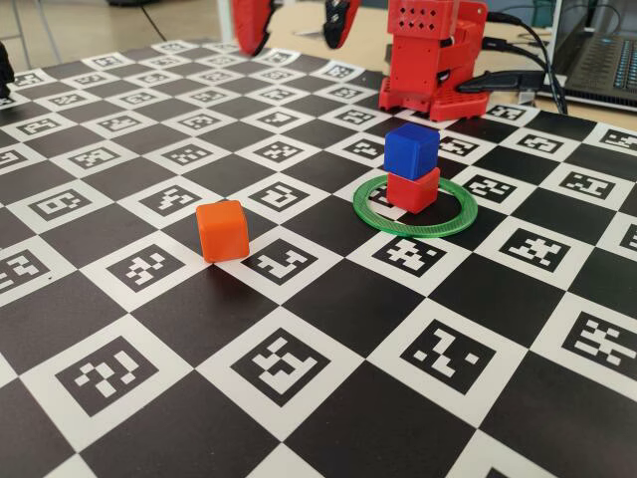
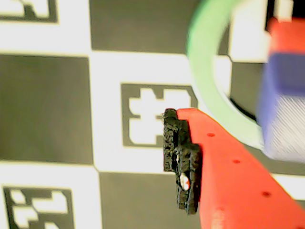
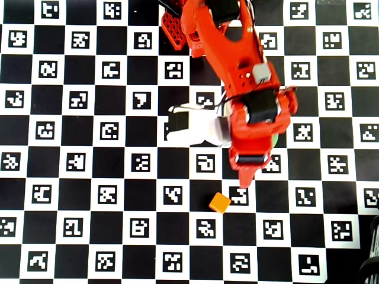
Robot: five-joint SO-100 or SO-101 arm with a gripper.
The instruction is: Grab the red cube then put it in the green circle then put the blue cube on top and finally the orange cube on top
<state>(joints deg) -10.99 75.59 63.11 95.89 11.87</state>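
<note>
In the fixed view the blue cube (image 1: 411, 150) sits on the red cube (image 1: 413, 189), and the stack stands inside the green circle (image 1: 413, 232). The orange cube (image 1: 222, 230) lies alone on the board to the left of the ring. My gripper (image 1: 297, 28) hangs high at the top edge, jaws wide apart and empty. In the wrist view one red finger with a black pad (image 2: 183, 162) shows over the board, left of the ring (image 2: 200, 57) and the stack's blue cube (image 2: 286, 109). In the overhead view my arm hides the stack; the orange cube (image 3: 219, 202) lies just below it.
The red robot base (image 1: 433, 60) stands behind the ring, with black cables (image 1: 518, 80) running to the right. A laptop (image 1: 607, 50) sits at the far right edge. The checkered marker board (image 1: 299, 398) covers most of the table.
</note>
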